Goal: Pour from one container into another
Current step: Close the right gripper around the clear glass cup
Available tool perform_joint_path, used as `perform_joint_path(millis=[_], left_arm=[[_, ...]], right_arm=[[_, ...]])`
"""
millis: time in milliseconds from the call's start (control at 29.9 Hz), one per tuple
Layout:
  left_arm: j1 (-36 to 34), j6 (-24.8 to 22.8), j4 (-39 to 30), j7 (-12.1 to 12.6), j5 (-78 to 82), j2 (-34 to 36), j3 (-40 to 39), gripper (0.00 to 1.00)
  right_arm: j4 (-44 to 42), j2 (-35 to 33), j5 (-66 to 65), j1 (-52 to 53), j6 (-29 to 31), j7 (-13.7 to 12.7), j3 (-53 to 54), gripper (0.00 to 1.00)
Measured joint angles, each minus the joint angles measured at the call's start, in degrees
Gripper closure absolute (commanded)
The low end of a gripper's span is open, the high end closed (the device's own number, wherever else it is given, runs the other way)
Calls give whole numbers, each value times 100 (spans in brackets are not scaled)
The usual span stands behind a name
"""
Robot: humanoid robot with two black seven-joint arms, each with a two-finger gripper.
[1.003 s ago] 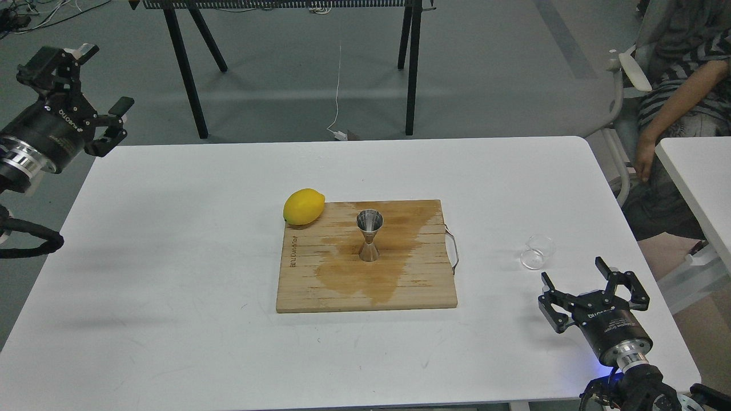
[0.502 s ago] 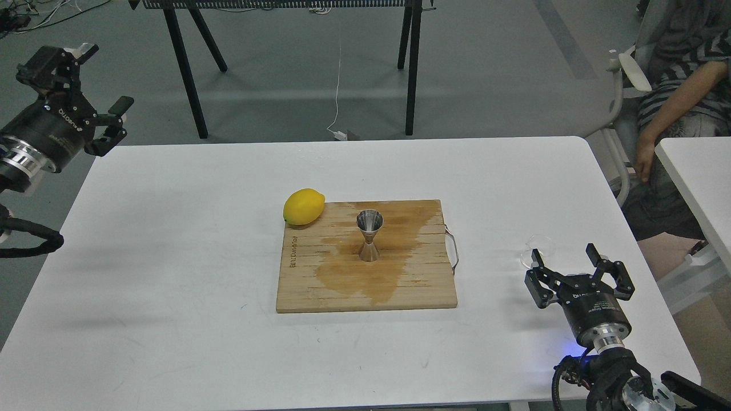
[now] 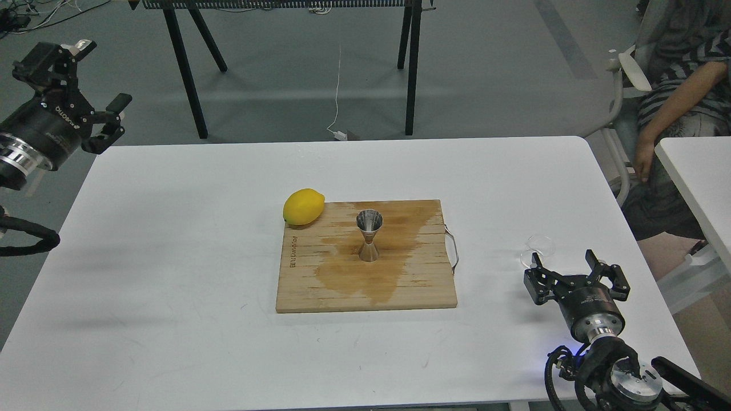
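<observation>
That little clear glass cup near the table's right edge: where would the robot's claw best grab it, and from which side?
Probably around its round side wall, coming in level from the near side. The glass cup stands upright with its mouth open, so its curved wall suits two fingers. The right claw sits just in front of it, open, with nothing between them.

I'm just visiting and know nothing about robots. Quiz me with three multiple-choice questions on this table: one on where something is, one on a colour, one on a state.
1. Where does the steel jigger stand?
A. on the wooden board
B. on the bare table
C. in a gripper

2. What colour is the lemon?
A. green
B. yellow
C. red

3. How is the right gripper?
A. shut on the glass cup
B. open, just short of the cup
C. holding the jigger

Answers: 1 A, it stands upright mid-board on the stain. 2 B, plainly yellow. 3 B, its fingers are spread, and the cup rests on the table.
</observation>
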Motion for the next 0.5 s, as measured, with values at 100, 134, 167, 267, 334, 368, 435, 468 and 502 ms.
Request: perform_joint_path(millis=[100,134,167,267,334,368,435,468,502], left_arm=[[0,0,0,0,0,0,0,0],[0,0,0,0,0,0,0,0],[0,0,-1,0,0,0,0,0],[0,0,-1,-5,0,0,0,0],[0,0,-1,-7,0,0,0,0],[0,0,-1,-7,0,0,0,0],[0,0,-1,-8,0,0,0,0],[0,0,-1,-7,0,0,0,0],[0,0,-1,-7,0,0,0,0]], right_arm=[[-12,12,0,3,-185,-2,79,1],[-18,16,-1,16,-222,-5,89,1],[-26,21,-6,34,-257,-8,97,1],[-62,81,-18,77,-443,-8,107,1],[-134,129,-22,121,-543,-8,107,1],[-187,155,-24,161,-573,-8,107,1],[-299,208,-28,245,-621,-9,101,1],[-357,240,-33,281,-649,-16,96,1],[-408,274,-37,313,-673,-24,93,1]])
